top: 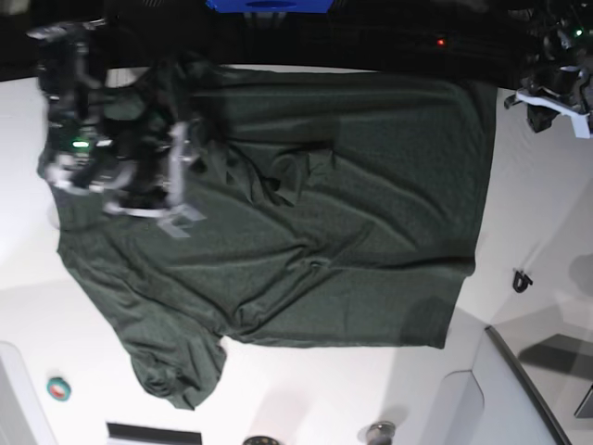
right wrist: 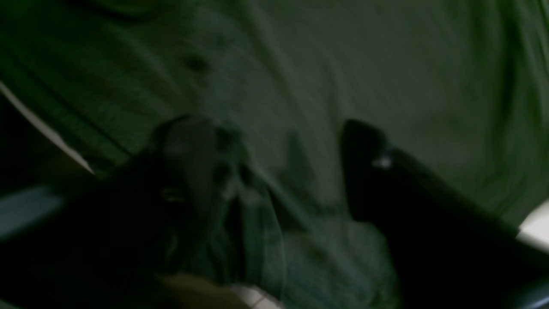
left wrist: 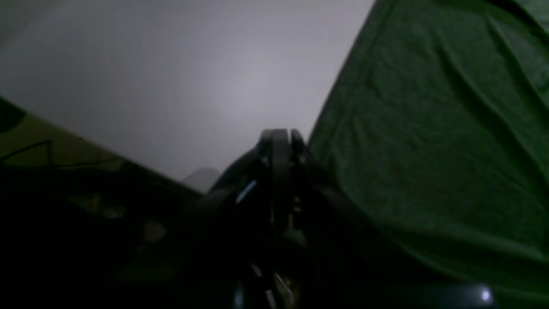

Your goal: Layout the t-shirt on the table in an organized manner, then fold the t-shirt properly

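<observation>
white table [top: 547, 213] filling most of the base view, dark strip along the top edge. dark green t-shirt [top: 315, 222] spread across the middle of the frame, hem toward the right, collar end toward the left, one sleeve bunched at lower left, wrinkles and a raised fold left of centre. laying-out step judged mostly done but not tidy; folding not begun.

right gripper [top: 176, 181] at upper left of the base view, down over the shoulder region. in the right wrist view, fingers [right wrist: 364, 171] standing apart with cloth between them; too dark and blurred to tell whether any fabric is actually pinched.

left gripper [left wrist: 281, 141] at the upper right corner of the base view, off the cloth. in the left wrist view, jaws pressed together on nothing, bare table ahead, shirt edge just beside at right.

next move likely calls for smoothing the crumpled sleeve and central fold flat, then bringing the idle arm to the hem before any fold.
</observation>
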Available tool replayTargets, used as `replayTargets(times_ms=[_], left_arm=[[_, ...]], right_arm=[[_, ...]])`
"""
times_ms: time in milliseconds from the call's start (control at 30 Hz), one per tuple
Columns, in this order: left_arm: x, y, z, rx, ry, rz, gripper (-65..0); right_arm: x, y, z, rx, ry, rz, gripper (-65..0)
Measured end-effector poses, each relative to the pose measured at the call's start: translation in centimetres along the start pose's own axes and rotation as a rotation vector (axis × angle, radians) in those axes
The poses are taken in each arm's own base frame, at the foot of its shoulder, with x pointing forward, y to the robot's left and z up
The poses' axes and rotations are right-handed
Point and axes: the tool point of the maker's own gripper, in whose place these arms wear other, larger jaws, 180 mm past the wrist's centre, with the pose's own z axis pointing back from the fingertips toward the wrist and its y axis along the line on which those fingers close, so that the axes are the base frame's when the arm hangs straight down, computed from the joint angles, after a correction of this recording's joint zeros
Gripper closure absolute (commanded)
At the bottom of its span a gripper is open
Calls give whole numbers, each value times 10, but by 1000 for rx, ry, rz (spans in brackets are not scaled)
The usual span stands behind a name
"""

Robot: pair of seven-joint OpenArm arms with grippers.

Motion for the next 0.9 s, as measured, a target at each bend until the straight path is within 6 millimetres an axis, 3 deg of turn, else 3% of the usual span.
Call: replayTargets(times_ms=[33, 67, 133, 200, 333, 433, 533, 600, 667, 733, 833, 900], left_arm=[[-1, -4, -2, -12, 3, -3, 0], [-2, -7, -3, -19, 6, -4, 0], [-5, -9, -4, -24, 14, -4, 0], [-5, -8, -3, -22, 16, -6, 0], [-4, -7, -3, -20, 15, -9, 0], [-6, -6, -2, -15, 17, -7, 0], [-6, -4, -1, -12, 21, -12, 0], [-6, -3, -1, -10, 21, -12, 0], [-11, -1, -3, -9, 30, -2, 0], [-18, 1, -5, -4, 49, 10, 0], [-21, 4, -5, 2, 58, 16, 0], [-21, 4, -6, 1, 58, 16, 0]], right_arm=[[10, 11, -6, 3, -2, 70, 0], [20, 21, -10, -1, -8, 129, 0], [37, 38, -18, -24, -25, 192, -74], [52, 52, -25, -44, -51, 235, -78], [57, 60, -36, -59, -11, 325, -86], [65, 80, -39, -27, -16, 415, -186], [72, 102, -40, 4, -41, 498, -405], [66, 99, -44, -55, 12, 614, -507], [59, 95, -47, -105, 62, 694, -513], [59, 105, -53, -104, 80, 732, -513], [76, 123, -60, -60, 15, 728, -513], [81, 124, -67, -57, 23, 731, -506]])
